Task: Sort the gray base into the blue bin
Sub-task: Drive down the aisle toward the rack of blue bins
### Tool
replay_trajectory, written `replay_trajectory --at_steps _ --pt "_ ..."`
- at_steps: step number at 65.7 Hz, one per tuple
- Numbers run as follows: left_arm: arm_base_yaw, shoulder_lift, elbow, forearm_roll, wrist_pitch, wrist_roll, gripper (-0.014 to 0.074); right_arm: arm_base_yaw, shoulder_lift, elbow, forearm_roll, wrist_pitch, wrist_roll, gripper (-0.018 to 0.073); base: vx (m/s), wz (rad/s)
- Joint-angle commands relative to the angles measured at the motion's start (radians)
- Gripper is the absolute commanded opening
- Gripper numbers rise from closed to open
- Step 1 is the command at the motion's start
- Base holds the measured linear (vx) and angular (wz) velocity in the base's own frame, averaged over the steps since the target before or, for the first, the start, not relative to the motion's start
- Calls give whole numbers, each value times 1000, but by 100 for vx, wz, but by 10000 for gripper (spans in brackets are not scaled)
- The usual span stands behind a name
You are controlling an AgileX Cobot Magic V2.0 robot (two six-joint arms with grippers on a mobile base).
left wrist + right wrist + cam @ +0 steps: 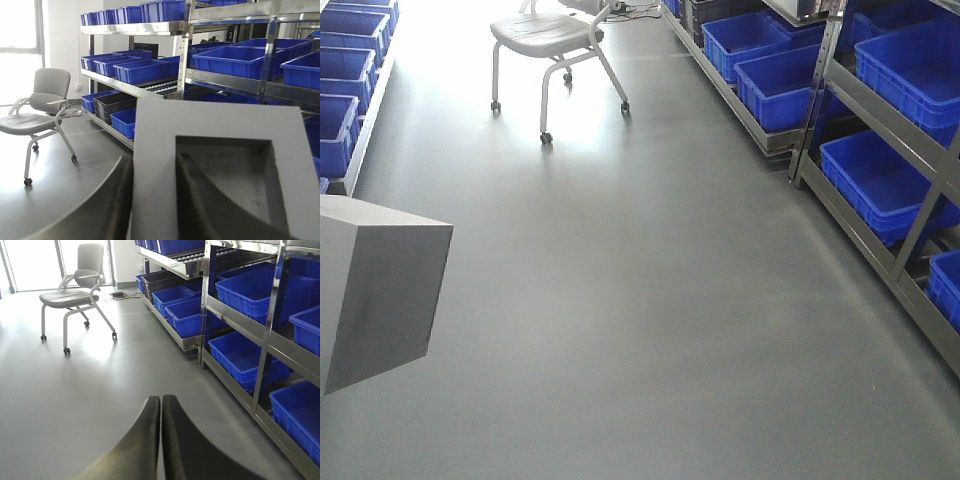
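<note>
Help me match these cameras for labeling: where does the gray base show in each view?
Exterior front-facing: the gray base sits at the left edge, mid-height, partly cut off.
Left wrist-mounted: it fills the lower centre and right, recess toward the camera.
Right wrist-mounted: not in it.
Shared landmark: the wheeled chair, seen in all three.

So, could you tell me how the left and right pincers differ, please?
The left pincer is clamped on the gray base, one finger inside its recess; the right pincer holds nothing. The left's fingers stand apart; the right's touch. Both have dark, curved fingers.
</note>
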Motion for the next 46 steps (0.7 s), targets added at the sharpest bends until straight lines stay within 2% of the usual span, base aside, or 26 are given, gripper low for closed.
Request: replay_trajectory --at_steps 1,46 --pt "-5 5 -31 -15 -109 -14 -6 -9 -2 2 -5 -74 -13 -5 42 -2" --pt "-5 5 -31 -15 -109 -14 -6 -9 -2 2 -5 -74 -13 -5 40 5"
